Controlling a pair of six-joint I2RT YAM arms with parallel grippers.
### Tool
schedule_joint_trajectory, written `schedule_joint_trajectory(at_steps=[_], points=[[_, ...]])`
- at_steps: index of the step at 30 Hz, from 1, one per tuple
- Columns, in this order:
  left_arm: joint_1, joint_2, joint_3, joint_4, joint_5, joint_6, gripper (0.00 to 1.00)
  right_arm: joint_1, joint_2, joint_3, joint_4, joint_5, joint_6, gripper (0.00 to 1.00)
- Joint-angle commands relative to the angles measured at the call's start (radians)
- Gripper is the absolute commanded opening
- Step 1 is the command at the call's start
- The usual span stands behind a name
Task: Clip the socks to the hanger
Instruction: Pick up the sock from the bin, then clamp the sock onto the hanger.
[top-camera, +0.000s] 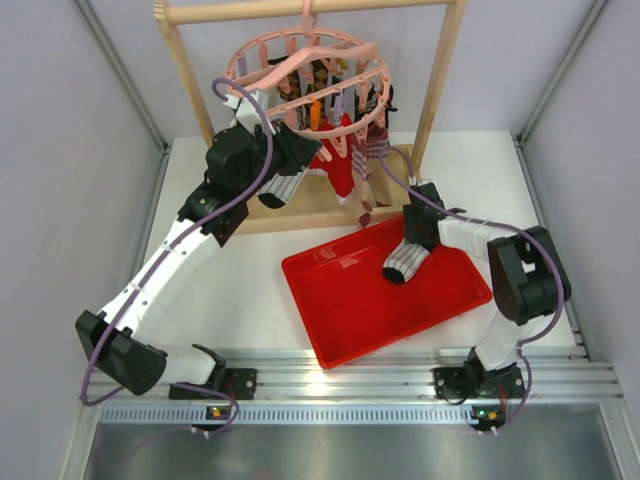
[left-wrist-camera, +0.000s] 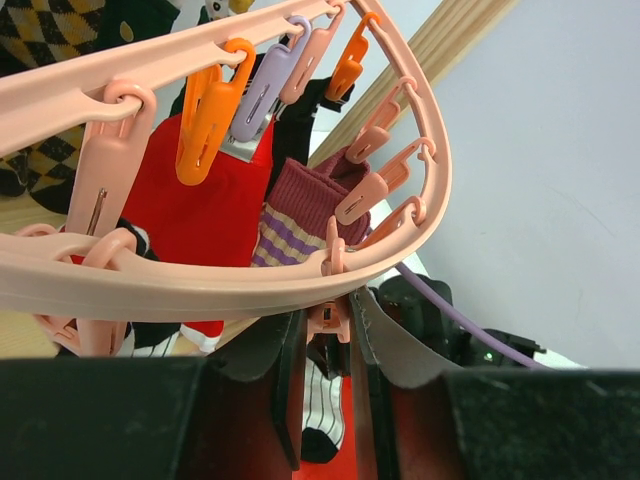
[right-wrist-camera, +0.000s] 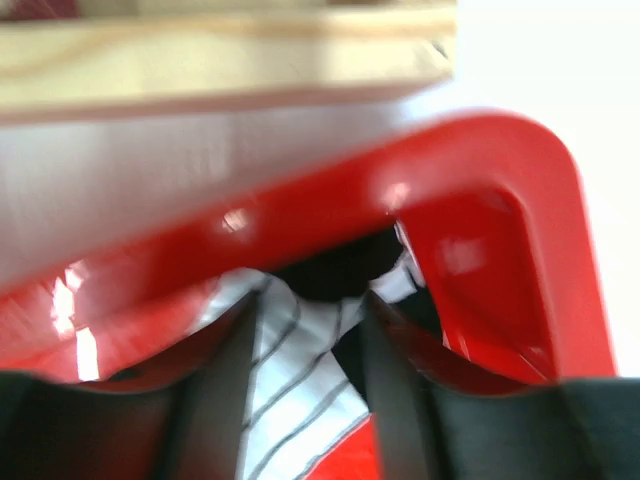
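The pink round hanger (top-camera: 305, 60) hangs from the wooden rack, several socks on its pegs. My left gripper (top-camera: 292, 150) is raised to its near rim; in the left wrist view the gripper (left-wrist-camera: 330, 335) is closed on a pink peg (left-wrist-camera: 331, 322) under the ring (left-wrist-camera: 250, 280). A pinstriped sock (top-camera: 283, 187) hangs just below that peg (left-wrist-camera: 328, 395). My right gripper (top-camera: 415, 238) is closing on the other pinstriped sock (top-camera: 405, 262), which lies in the red tray. In the right wrist view the sock (right-wrist-camera: 300, 370) sits between the fingers (right-wrist-camera: 235, 380).
The red tray (top-camera: 350, 300) lies in front of the rack; its corner shows in the right wrist view (right-wrist-camera: 500, 200). The wooden rack frame (top-camera: 185, 70) stands at the back. A red sock (top-camera: 335, 160) and a maroon striped sock (left-wrist-camera: 300, 205) hang on the hanger.
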Motion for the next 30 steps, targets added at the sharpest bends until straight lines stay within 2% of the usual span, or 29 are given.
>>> schedule_joint_trajectory(at_steps=[1, 3, 4, 6, 7, 11, 12, 14, 16, 18, 23, 26, 30], points=[[0.008, -0.008, 0.002, 0.065, -0.006, 0.006, 0.0, -0.018, 0.067, 0.084, -0.091, -0.009, -0.003, 0.42], [0.01, -0.007, 0.003, 0.062, -0.006, 0.006, 0.0, -0.018, 0.079, 0.087, -0.102, -0.031, -0.004, 0.31], [0.01, -0.008, 0.005, 0.06, -0.005, 0.01, 0.0, -0.018, 0.076, 0.086, -0.11, -0.037, -0.007, 0.22], [0.01, -0.011, 0.003, 0.056, -0.005, 0.013, 0.0, -0.016, 0.041, 0.063, -0.107, -0.067, -0.009, 0.11], [0.011, -0.011, 0.002, 0.054, -0.005, 0.013, 0.0, -0.015, 0.019, 0.051, -0.087, -0.083, -0.013, 0.01], [0.011, -0.017, -0.011, 0.057, 0.011, 0.009, 0.0, -0.023, -0.134, -0.063, 0.035, -0.297, -0.07, 0.0], [0.013, -0.017, -0.015, 0.059, 0.011, 0.006, 0.0, -0.03, -0.209, -0.081, 0.068, -0.43, -0.093, 0.0], [0.013, -0.017, -0.017, 0.062, 0.021, 0.004, 0.0, -0.033, -0.31, -0.123, 0.166, -0.561, -0.139, 0.0], [0.014, -0.019, -0.017, 0.062, 0.029, 0.003, 0.0, -0.033, -0.356, -0.121, 0.203, -0.638, -0.206, 0.0], [0.016, -0.02, -0.02, 0.065, 0.041, -0.001, 0.0, -0.035, -0.399, -0.111, 0.296, -0.737, -0.207, 0.0], [0.022, -0.025, -0.029, 0.091, 0.086, -0.01, 0.0, 0.005, -0.421, -0.042, 0.418, -0.868, -0.205, 0.0], [0.025, -0.014, -0.04, 0.127, 0.19, -0.022, 0.0, 0.054, -0.413, 0.0, 0.496, -0.905, -0.207, 0.0], [0.025, -0.013, -0.052, 0.129, 0.209, -0.025, 0.0, 0.088, -0.39, 0.06, 0.508, -0.968, -0.239, 0.0]])
